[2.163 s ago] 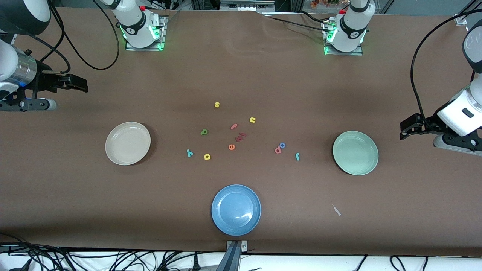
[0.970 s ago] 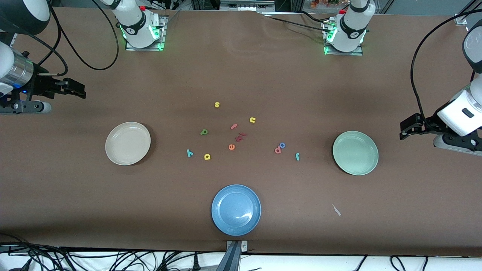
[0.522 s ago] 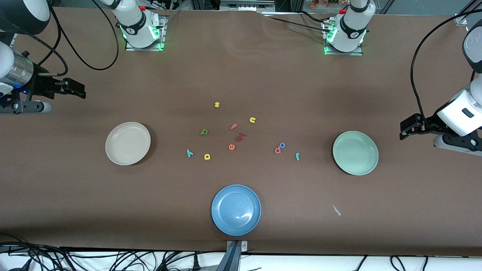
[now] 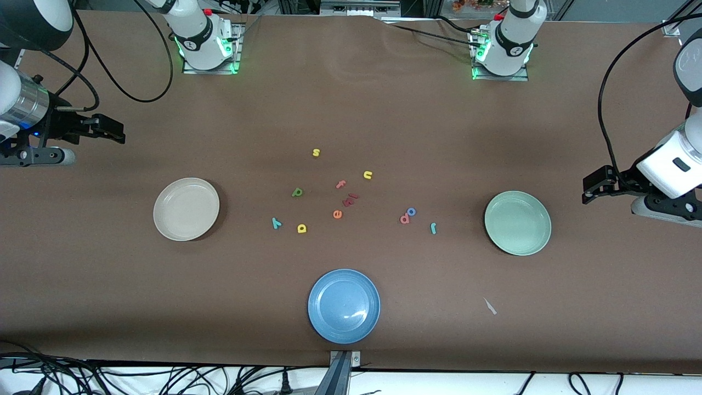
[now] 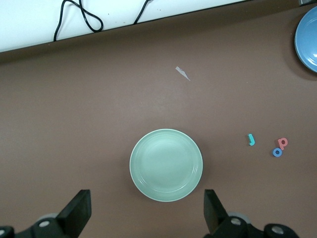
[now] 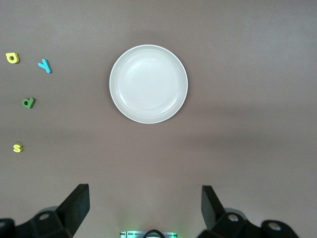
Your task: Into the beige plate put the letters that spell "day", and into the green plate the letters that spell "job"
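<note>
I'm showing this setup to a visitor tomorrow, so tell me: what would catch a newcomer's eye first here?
Probably the scatter of small colorful foam letters in the middle of the brown table. Three plates ring them: a beige plate toward the right arm's end, a green plate toward the left arm's end, and a blue plate nearest the front camera. The open right gripper and left gripper hang at the table's ends, holding nothing.

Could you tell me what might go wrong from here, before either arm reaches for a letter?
The blue "o" touches the salmon "b", so pinching one may drag the other. The yellow "a" could be confused with the yellow "s" or "n". The left gripper and right gripper, both open, may crowd each other over the central cluster.
</note>
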You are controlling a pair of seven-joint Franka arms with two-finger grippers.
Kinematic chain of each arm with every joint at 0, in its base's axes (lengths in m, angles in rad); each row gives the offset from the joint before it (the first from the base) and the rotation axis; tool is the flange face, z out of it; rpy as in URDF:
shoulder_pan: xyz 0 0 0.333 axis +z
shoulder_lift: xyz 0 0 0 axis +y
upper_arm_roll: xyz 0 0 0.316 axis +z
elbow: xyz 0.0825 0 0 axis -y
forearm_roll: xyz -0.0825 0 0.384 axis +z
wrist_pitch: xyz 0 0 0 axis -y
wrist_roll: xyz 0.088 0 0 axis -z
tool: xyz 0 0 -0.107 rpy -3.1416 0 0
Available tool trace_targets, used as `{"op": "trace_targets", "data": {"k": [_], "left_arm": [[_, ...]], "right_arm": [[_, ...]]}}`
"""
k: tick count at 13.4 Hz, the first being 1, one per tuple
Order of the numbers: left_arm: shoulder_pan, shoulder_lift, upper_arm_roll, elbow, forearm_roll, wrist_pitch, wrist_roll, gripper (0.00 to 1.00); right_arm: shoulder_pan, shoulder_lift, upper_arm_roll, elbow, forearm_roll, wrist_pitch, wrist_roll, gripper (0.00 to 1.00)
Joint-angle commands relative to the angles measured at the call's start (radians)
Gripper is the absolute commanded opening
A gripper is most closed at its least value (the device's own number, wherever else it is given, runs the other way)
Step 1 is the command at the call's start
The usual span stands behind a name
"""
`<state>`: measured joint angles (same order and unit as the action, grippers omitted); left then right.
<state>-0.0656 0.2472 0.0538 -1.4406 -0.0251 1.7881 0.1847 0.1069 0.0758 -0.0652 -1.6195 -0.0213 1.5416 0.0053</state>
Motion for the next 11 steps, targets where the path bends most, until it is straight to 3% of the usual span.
{"op": "trace_targets", "data": {"k": [1,11], "left_arm": [[-0.003,0.009,0.0,0.022,0.021,-0.003,-0.008,1.0],[-0.005,0.009,0.0,0.022,0.021,-0.003,-0.008,1.0]], "right_arm": [[0.001,0.009,0.002,0.021,0.006,-0.017,0.007,1.0],[0.001,0.009,0.002,0.021,0.006,-0.026,0.007,1.0]]}}
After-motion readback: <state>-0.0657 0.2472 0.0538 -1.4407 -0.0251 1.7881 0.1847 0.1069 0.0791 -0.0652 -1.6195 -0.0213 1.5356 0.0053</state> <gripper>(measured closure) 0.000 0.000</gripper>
